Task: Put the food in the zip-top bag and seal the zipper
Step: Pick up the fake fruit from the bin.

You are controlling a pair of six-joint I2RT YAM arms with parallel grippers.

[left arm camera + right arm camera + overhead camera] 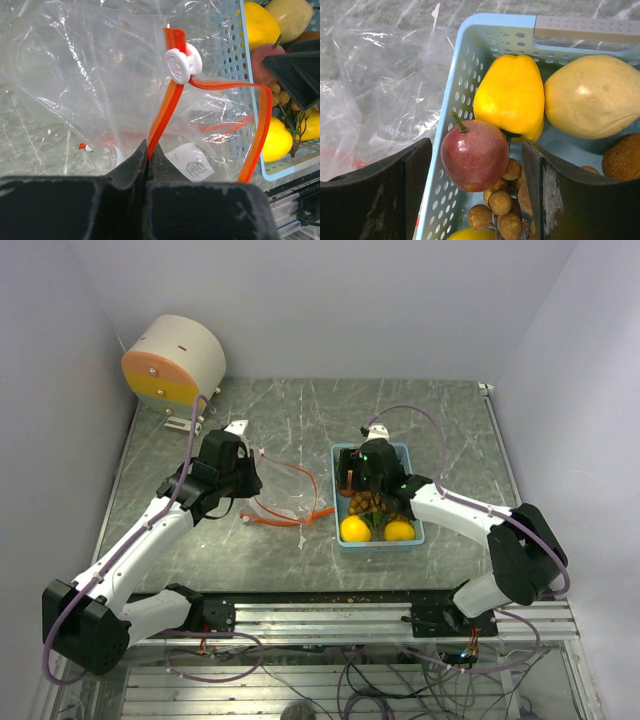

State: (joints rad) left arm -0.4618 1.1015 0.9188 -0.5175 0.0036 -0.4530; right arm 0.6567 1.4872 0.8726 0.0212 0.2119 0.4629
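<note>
Apple (pixel 475 156) sits between the right hand's (pixel 475 147) wide-open fingers (pixel 410 172).

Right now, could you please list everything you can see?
zip-top bag: one, clear, orange zipper strip, on table left of tray
slider: one, white, on zipper strip
tray: one, light blue, mid-table
yellow fruits: at least three, in tray
pale fruit: one, cream, in tray
apple: one, dark red, in tray
small balls: one cluster, brown, beside apple
drum: one, beige, orange face, far-left corner
left arm: one, white-black, jaws shut on zipper strip
right arm: one, white-black, jaws open astride apple
</note>
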